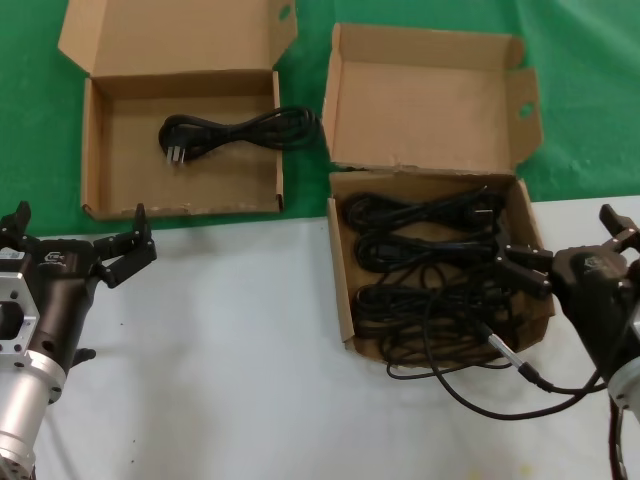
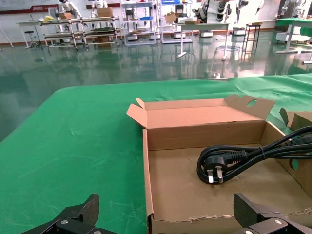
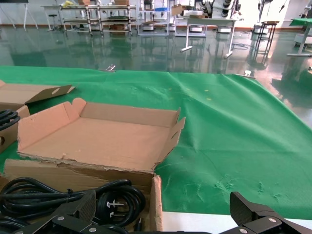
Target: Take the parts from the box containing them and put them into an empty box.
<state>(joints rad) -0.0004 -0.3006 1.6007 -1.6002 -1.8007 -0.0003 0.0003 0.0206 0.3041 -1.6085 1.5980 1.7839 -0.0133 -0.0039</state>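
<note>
Open white tabletop (image 1: 230,340) between boxes' fronts

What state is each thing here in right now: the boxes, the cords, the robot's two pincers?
Wide brown cardboard box: lid open, one black power cord inside.
Squarish brown cardboard box: lid open, full of black cord bundles.
Left pincer: open, empty.
Right pincer: open, at the squarish box's edge.

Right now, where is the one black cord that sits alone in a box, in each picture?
Head view: the lone cord lies in the upper left box.
Left wrist view: the same cord lies inside that box, plug prongs showing.
Right wrist view: only a sliver shows at the picture's edge.
Shared landmark: the green cloth.
</note>
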